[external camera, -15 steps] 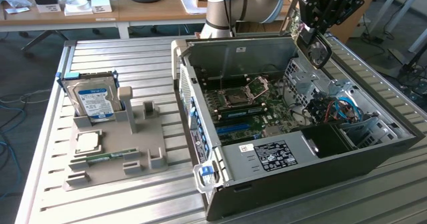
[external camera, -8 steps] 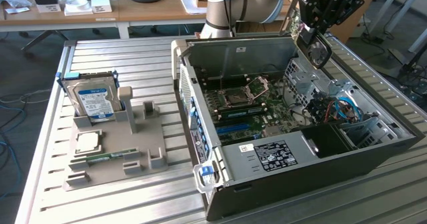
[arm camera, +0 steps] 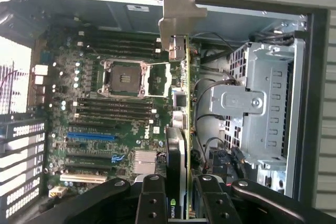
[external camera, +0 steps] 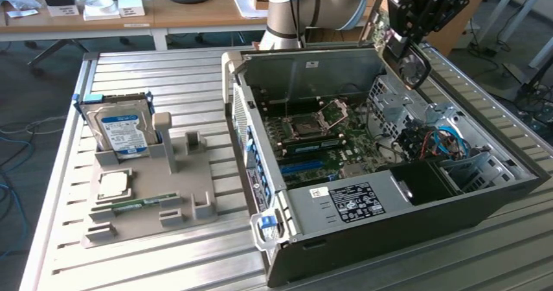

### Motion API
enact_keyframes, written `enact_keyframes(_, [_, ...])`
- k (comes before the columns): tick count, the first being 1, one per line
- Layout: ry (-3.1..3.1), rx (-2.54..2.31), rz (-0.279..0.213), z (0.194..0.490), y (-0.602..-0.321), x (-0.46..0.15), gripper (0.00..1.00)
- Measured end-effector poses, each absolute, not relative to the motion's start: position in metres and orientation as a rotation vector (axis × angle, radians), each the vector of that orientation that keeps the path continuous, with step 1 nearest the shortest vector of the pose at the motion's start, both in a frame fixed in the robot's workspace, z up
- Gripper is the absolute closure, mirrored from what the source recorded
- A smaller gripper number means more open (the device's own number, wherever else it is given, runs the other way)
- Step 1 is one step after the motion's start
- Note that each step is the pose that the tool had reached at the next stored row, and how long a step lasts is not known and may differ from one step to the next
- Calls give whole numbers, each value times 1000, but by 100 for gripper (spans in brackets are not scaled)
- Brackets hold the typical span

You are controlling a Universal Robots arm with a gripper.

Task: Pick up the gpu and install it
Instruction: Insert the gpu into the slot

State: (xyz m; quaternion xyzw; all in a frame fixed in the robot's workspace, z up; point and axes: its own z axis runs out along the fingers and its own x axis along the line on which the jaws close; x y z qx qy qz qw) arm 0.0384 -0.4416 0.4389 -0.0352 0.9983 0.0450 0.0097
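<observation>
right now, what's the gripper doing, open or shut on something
Gripper: fingers closed on the gpu, holding it edge-on over the open computer case.

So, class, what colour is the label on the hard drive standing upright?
Blue and white; the hard drive shows best in the exterior view.

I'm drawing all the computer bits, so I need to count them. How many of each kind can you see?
gpu: 1
hard drive: 1
memory stick: 1
square silver chip: 1
computer case: 1
grey holder tray: 1
Total: 6
</observation>
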Motion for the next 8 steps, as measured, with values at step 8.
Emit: enact_keyframes(8, [3110,-297,142,438,-442,38,73])
